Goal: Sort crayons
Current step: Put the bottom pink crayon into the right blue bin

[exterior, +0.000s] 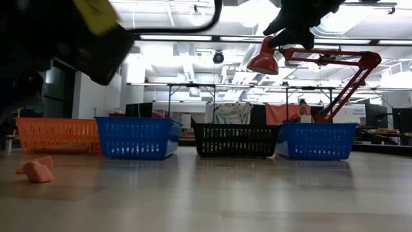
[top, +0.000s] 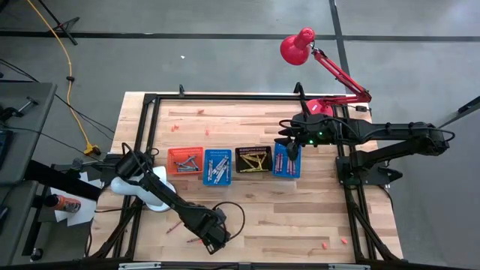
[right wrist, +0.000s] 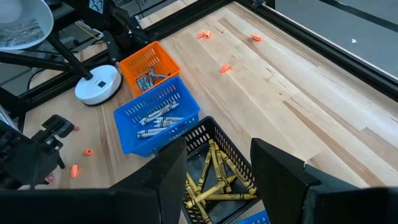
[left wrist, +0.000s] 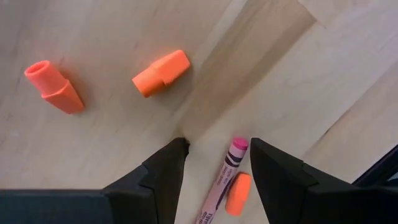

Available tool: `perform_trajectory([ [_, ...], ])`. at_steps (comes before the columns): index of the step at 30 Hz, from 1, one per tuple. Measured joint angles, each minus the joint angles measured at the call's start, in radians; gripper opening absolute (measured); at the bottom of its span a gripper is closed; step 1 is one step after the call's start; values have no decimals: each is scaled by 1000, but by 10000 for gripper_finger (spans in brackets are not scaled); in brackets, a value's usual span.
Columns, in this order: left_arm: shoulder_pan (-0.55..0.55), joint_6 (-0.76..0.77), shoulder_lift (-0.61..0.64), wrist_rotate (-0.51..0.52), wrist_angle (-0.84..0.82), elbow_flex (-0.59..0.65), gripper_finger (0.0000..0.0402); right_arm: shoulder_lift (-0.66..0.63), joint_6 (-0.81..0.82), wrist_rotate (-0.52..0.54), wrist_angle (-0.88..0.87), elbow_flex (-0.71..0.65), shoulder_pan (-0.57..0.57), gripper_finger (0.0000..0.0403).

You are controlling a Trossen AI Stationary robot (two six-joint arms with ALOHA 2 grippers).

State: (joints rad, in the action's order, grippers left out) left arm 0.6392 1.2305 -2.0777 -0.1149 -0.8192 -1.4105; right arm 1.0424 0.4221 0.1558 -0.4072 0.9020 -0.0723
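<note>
The left gripper [left wrist: 214,163] is hovering low over the near edge of the table [top: 300,225], with its jaws standing partly open and holding nothing. In the left wrist view, a pink crayon [left wrist: 225,174] is lying flat on the wood directly between the two fingers [left wrist: 168,168]. Its long axis is running roughly parallel to the fingers, slightly tilted, with its pink tip pointing away from the wrist. A small orange piece [left wrist: 237,194] is touching or lying just beside the crayon's body on one side. Two more orange caps [left wrist: 160,73] are lying farther ahead, well apart from the crayon.

The coming move is judged to be a straight descent and close. Because the crayon is lying along the fingers rather than across them, the jaws are closing on its thin width, which suits the grip. The orange piece beside it may be caught as well.

Farther back, four baskets are standing in a row across the middle of the table: an orange basket [top: 185,160], a blue basket [top: 217,166], a black basket [top: 253,160] holding yellow crayons [right wrist: 214,180], and a second blue basket [top: 287,160]. The right gripper [top: 289,144] is waiting above this far end of the row, jaws open and empty. The left arm is plainly the nearer one to the pink crayon.
</note>
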Motion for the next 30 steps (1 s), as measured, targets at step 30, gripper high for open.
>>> perform_trajectory([
  [30, 11, -12, -57, -7, -110, -100, 172, 0, 0, 36, -4, 0, 0, 172],
])
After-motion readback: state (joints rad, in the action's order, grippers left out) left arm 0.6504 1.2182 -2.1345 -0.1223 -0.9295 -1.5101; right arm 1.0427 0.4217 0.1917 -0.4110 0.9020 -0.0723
